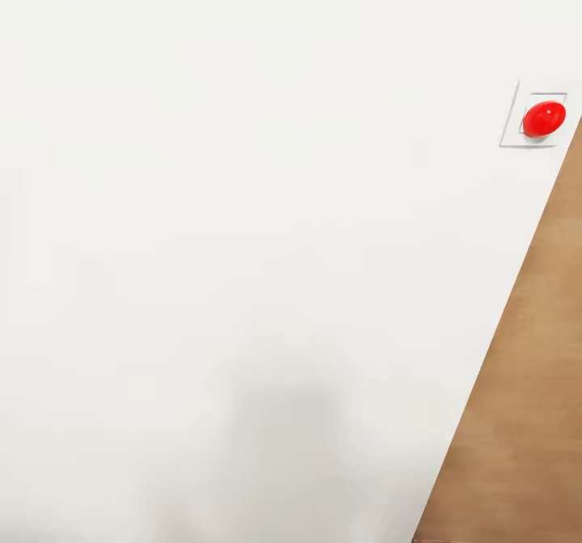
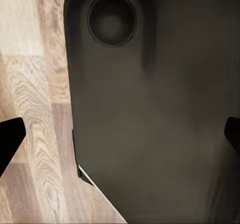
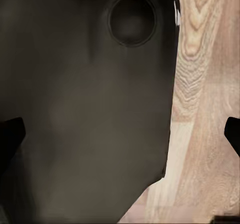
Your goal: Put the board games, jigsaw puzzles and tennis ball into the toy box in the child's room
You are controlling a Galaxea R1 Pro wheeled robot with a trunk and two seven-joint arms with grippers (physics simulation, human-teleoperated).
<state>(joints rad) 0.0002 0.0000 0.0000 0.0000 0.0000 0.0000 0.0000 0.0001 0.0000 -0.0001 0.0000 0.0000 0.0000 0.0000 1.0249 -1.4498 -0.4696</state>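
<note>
The toys, the toy box, the table and the bed are out of view. The left wrist view has my left gripper [image 2: 120, 139] open, its dark fingertips [image 2: 10, 144] far apart and nothing between them. It hangs over the robot's dark base [image 2: 150, 109] and the wood-plank floor [image 2: 35, 109]. My right gripper [image 3: 120, 134] is open too, with nothing between its fingertips [image 3: 10, 136]. It hangs over the same dark base [image 3: 90, 109], with floor [image 3: 205, 109] beside it.
A plain white wall [image 1: 242, 204] stands close in front in the head view. A red round button on a white plate [image 1: 541, 119] sits on it at the right. A brown wooden surface [image 1: 525, 381] slants along the right edge.
</note>
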